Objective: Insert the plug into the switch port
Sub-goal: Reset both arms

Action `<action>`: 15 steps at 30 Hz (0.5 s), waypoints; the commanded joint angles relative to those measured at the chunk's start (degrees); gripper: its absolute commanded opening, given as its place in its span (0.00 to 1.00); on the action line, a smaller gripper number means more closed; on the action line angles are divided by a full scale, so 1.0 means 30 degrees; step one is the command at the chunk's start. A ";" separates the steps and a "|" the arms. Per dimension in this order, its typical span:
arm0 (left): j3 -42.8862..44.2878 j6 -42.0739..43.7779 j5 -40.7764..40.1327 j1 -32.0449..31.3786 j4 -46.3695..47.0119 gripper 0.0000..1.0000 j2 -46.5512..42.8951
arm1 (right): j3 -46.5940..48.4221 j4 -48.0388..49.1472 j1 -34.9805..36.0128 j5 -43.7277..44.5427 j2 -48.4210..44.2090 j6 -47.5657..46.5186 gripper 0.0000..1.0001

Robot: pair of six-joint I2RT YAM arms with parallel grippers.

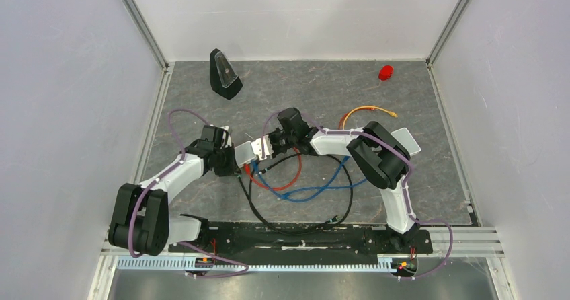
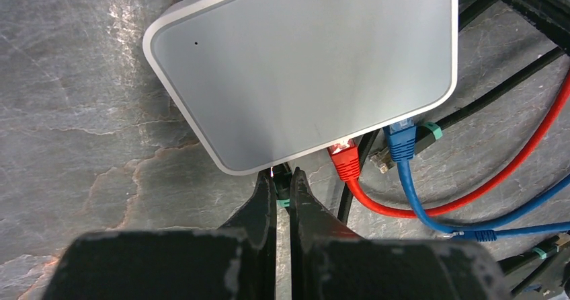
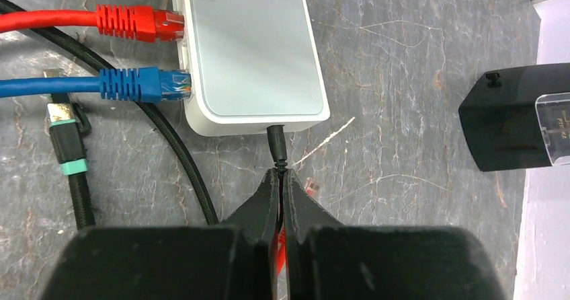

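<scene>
A grey, stone-veined desk (image 1: 440, 179) carried everything. Near its middle lay the box (image 2: 302, 64), flat, smooth and pale grey-white with rounded corners and a satin top. Farther back on the left stood a glossy black wedge (image 1: 225, 75), well apart from the box. A red cable (image 3: 54, 21) and a blue cable (image 3: 47, 86), both with ribbed boots and clear clips, entered one long edge of the box side by side. Just beside them lay a woven black cable (image 3: 79, 206) with a teal band. The right hand (image 3: 279, 173) sat just off the box's short edge, its dark fingers pinched together on the tail of the plug (image 3: 277, 145). This small black round plug reached straight from the fingertips to the port (image 3: 271, 128) in that edge; how deep it sat could not be told. The left hand (image 2: 283, 179) was at another edge of the box, on the side away from the right hand. Its fingers were drawn narrow, with the tips touching the rim beside the red connector, and whether it gripped anything could not be told.
</scene>
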 commanded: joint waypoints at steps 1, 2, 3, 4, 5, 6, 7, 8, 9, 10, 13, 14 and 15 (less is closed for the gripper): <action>0.1814 0.0965 0.3164 -0.0463 0.3486 0.02 -0.0632 | 0.0835 -0.0326 0.1556 -0.4908 0.0088 -0.0107 0.00; 0.1941 0.0829 0.2477 -0.0436 0.3190 0.02 -0.0612 | 0.0891 -0.0104 0.1503 -0.4476 0.0003 0.0256 0.04; 0.2056 0.0627 0.1690 -0.0339 0.2990 0.02 -0.0699 | 0.0841 0.0121 0.1384 -0.4218 -0.0162 0.0592 0.10; 0.2101 0.0372 0.1174 -0.0140 0.2824 0.02 -0.0774 | 0.0651 0.0864 0.1194 -0.4065 -0.0385 0.1485 0.17; 0.2132 0.0152 0.0655 0.0061 0.2813 0.02 -0.0953 | 0.0338 0.1866 0.0933 -0.4053 -0.0762 0.2504 0.18; 0.2148 -0.0156 0.0205 0.0339 0.2811 0.02 -0.1093 | -0.0329 0.3572 0.0531 -0.4137 -0.1219 0.4011 0.20; 0.2230 -0.0409 -0.0239 0.0645 0.2784 0.02 -0.1219 | -0.1137 0.5514 0.0172 -0.4107 -0.1695 0.5830 0.24; 0.2373 -0.0687 -0.0570 0.1034 0.2798 0.02 -0.1298 | -0.2387 0.8114 -0.0298 -0.3988 -0.2344 0.7491 0.26; 0.2550 -0.0967 -0.0906 0.1436 0.2762 0.02 -0.1308 | -0.3609 1.0778 -0.0711 -0.3818 -0.2833 0.9269 0.30; 0.2854 -0.1156 -0.1329 0.1767 0.2649 0.02 -0.1244 | -0.4572 1.2779 -0.1134 -0.3284 -0.3425 1.0745 0.33; 0.4136 -0.1192 -0.2663 0.2802 0.2140 0.02 -0.0537 | -0.6682 1.6206 -0.2173 -0.0806 -0.4866 1.4153 0.40; 0.4553 -0.1137 -0.3322 0.3131 0.1812 0.02 -0.0139 | -0.7241 1.6464 -0.2382 0.0167 -0.5284 1.4742 0.43; 0.5149 -0.1154 -0.3648 0.3541 0.1343 0.02 0.0425 | -0.7588 1.6423 -0.2571 0.0693 -0.5736 1.4973 0.44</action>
